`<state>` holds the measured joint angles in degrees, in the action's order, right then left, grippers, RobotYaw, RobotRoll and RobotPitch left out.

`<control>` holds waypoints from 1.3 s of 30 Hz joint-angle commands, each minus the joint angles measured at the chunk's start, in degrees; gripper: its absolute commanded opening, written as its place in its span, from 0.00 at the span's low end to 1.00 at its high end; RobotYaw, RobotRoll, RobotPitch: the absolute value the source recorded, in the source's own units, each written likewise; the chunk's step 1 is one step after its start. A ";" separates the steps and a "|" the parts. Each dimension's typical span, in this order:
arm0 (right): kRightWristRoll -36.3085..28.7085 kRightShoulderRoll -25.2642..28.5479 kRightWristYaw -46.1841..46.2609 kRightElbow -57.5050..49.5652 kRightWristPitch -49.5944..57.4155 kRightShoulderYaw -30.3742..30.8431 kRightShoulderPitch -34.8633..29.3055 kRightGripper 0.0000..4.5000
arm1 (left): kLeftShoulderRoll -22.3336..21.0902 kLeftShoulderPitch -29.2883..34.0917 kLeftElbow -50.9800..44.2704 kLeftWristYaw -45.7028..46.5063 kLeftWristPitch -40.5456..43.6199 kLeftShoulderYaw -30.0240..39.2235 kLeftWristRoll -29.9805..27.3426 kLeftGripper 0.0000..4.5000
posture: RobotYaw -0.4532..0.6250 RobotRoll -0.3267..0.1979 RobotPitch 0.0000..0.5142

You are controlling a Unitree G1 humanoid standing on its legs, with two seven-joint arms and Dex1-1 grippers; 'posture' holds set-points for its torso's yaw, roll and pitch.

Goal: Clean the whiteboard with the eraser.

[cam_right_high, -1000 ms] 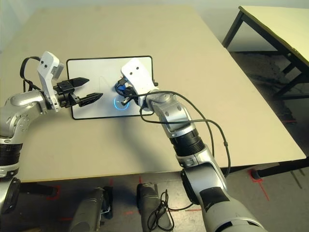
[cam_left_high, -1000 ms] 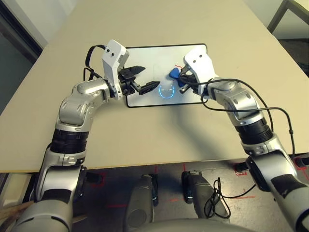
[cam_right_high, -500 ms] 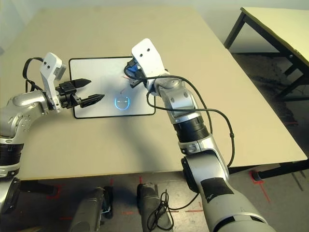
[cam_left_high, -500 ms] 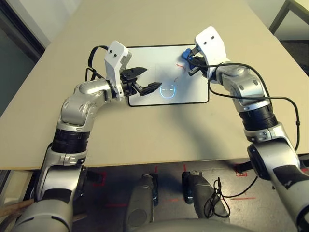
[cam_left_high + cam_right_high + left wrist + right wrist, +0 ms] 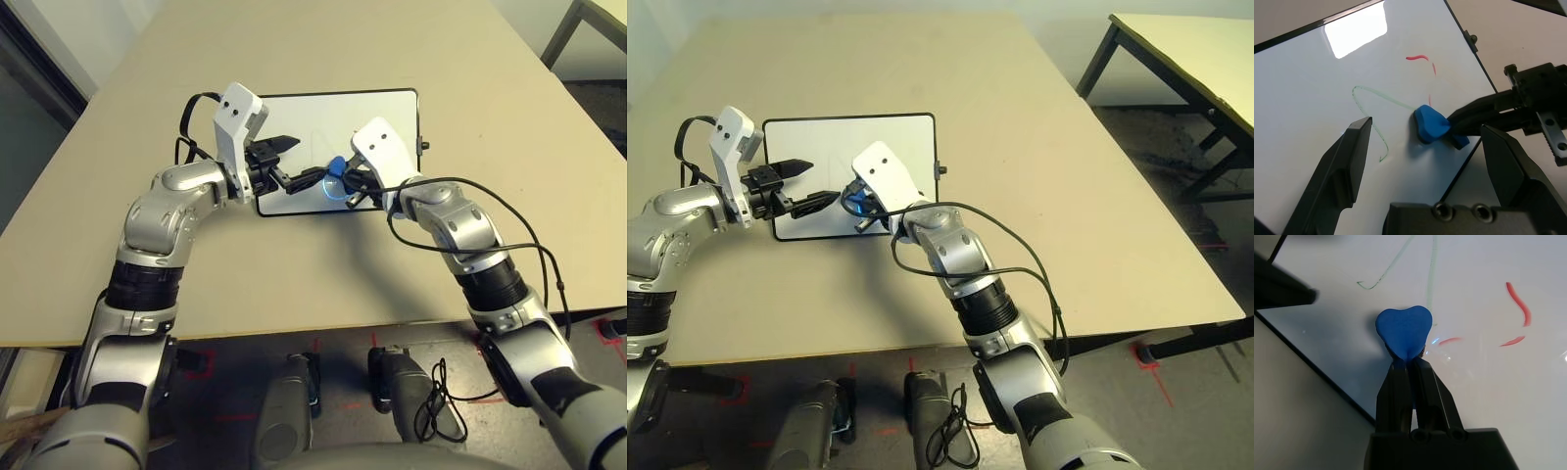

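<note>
1. Beige tabletop (image 5: 392,274) spreads wide, carrying a rectangular white whiteboard with a thin black frame (image 5: 382,117) around its middle.
2. Green and red pen strokes (image 5: 1418,58) mark the board's surface.
3. Left gripper (image 5: 297,161) hovers over the board's near left part, fingers spread wide apart, holding nothing.
4. Right gripper (image 5: 1406,363) has its jaws pinched tight on the small bright blue eraser (image 5: 1403,329), holding it just above the whiteboard toward the near edge, just beside the left fingertips.
</note>
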<state>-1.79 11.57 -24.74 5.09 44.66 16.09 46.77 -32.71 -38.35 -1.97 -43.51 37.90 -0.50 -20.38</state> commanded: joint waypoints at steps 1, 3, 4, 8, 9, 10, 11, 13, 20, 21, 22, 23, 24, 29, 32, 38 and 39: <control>1.53 1.96 2.09 5.17 -2.51 -3.73 2.92 0.00 | 0.14 0.70 -0.64 -0.03 0.42 -0.41 -0.02 1.00 | 0.39 0.62 0.39; 1.69 2.47 2.55 6.91 -3.74 -4.64 4.36 0.00 | 0.22 0.83 -0.82 0.02 0.46 -0.42 -0.05 1.00 | 0.39 0.62 0.39; 1.81 2.53 2.77 7.46 -4.11 -4.86 4.69 0.00 | 0.28 0.84 -0.83 0.04 0.46 -0.42 -0.06 1.00 | 0.39 0.62 0.39; 2.04 1.85 2.71 7.60 -4.22 -4.62 3.93 0.00 | 0.37 0.89 -1.05 0.16 0.58 -0.34 -0.15 1.00 | 0.39 0.62 0.40; 2.03 1.26 2.55 6.82 -3.79 -3.96 3.00 0.00 | 0.35 0.94 -1.13 0.16 0.63 -0.30 -0.17 1.00 | 0.39 0.62 0.40; 1.97 0.65 2.41 6.05 -3.32 -3.36 2.15 0.00 | 0.31 0.96 -1.16 0.14 0.66 -0.28 -0.18 1.00 | 0.39 0.62 0.40; 1.94 0.08 2.26 5.24 -2.80 -2.81 1.37 0.00 | 0.25 1.01 -1.22 0.12 0.71 -0.24 -0.19 1.00 | 0.39 0.62 0.40; 1.94 -0.83 1.92 4.22 -2.13 -2.13 0.36 0.00 | 0.18 1.02 -1.22 0.09 0.74 -0.21 -0.18 1.00 | 0.39 0.62 0.40; 2.29 -2.85 1.07 3.87 -1.65 -0.40 -1.60 0.00 | 0.25 1.01 -1.23 0.12 0.85 -0.26 -0.19 1.00 | 0.40 0.62 0.41; 2.45 -2.82 1.12 4.31 -2.01 -0.46 -1.53 0.00 | 0.24 1.05 -1.32 0.14 0.89 -0.24 -0.22 1.00 | 0.40 0.62 0.41; 2.60 -2.71 1.17 4.87 -2.44 -0.58 -1.33 0.00 | 0.24 1.08 -1.39 0.15 0.94 -0.22 -0.25 1.00 | 0.40 0.62 0.41; 2.72 -2.57 1.31 5.53 -2.93 -0.88 -0.98 0.00 | 0.25 1.10 -1.41 0.17 0.97 -0.19 -0.27 1.00 | 0.40 0.62 0.41; 2.93 -2.25 1.77 6.46 -3.74 -1.61 -0.18 0.00 | 0.21 1.17 -1.47 0.18 0.96 -0.16 -0.28 1.00 | 0.40 0.62 0.41; 3.57 -0.27 4.71 11.30 -8.83 -5.67 5.03 0.00 | 0.13 1.41 -1.64 0.33 0.96 -0.05 -0.32 1.00 | 0.40 0.62 0.41; 3.72 0.32 5.58 13.10 -10.48 -6.74 6.85 0.00 | 0.10 1.54 -1.71 0.40 0.88 0.02 -0.34 1.00 | 0.40 0.62 0.41; 3.68 -0.98 5.13 13.05 -10.18 -5.46 4.84 0.00 | 0.10 1.48 -1.68 0.51 0.83 0.06 -0.37 1.00 | 0.40 0.62 0.40; 3.63 -1.45 4.81 12.17 -9.55 -4.77 3.80 0.00 | 0.09 1.45 -1.70 0.53 0.85 0.09 -0.38 1.00 | 0.40 0.62 0.40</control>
<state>1.14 10.91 -19.57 16.29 33.42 9.73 53.08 -32.54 -37.33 -2.79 -43.01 38.28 -0.46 -20.58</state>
